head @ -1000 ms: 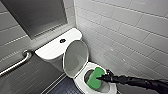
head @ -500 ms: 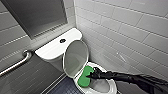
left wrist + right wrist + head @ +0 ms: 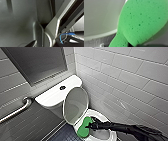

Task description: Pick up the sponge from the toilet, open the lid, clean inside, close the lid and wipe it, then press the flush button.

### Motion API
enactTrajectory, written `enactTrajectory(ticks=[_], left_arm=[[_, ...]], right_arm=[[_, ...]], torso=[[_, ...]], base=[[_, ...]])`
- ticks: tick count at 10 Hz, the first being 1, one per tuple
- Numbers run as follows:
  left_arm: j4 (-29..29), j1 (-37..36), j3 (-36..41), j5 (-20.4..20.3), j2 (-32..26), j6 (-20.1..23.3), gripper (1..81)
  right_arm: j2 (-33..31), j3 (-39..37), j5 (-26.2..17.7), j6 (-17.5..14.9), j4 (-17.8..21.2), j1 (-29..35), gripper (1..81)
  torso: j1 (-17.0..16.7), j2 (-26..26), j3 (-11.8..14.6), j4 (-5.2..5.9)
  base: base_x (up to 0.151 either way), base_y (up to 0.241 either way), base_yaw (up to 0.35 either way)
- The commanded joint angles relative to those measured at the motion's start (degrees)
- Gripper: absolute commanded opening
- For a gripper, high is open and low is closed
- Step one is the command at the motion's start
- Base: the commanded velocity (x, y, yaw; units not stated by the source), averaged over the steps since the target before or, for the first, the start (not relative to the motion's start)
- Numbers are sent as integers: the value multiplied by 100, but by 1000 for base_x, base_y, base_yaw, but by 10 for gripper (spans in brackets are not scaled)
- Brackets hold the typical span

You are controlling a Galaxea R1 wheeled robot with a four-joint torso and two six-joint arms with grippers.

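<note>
At the rim of the toilet, the right gripper is clamped on the sponge.

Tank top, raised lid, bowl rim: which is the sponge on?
The bowl rim: the sponge, held in the right tool, sits against it, below the lid.

Soft, even light (shadows faint) gives the white tiles a mild sheen; left wrist view dim.

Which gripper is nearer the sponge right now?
Right. The right gripper holds the sponge at the toilet bowl; the left arm's camera faces grey panels, apparently away from it.
</note>
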Motion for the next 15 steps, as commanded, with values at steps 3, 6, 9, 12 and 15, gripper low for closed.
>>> enactTrajectory(ticks=[3,6,9,12,15], left_arm=[[-11,24,193,456,-153,32,811],[-3,24,176,456,-152,32,811],[6,24,185,456,-152,32,811],[15,24,167,456,-99,32,811],[15,24,167,456,-82,41,811]], right_arm=[[-508,931,-234,61,-175,231,10],[-1092,1497,-225,61,-167,91,10],[-1689,1928,-208,61,-158,-120,10],[-2837,2831,-156,140,-140,-191,10],[-3842,3492,-138,149,-149,-331,10]], torso=[[0,0,0,0],[420,-656,0,0],[394,-642,0,0],[505,-853,0,0],[505,-837,0,0]], base=[[0,0,0],[0,0,0],[0,0,0],[0,0,0],[0,0,0]])
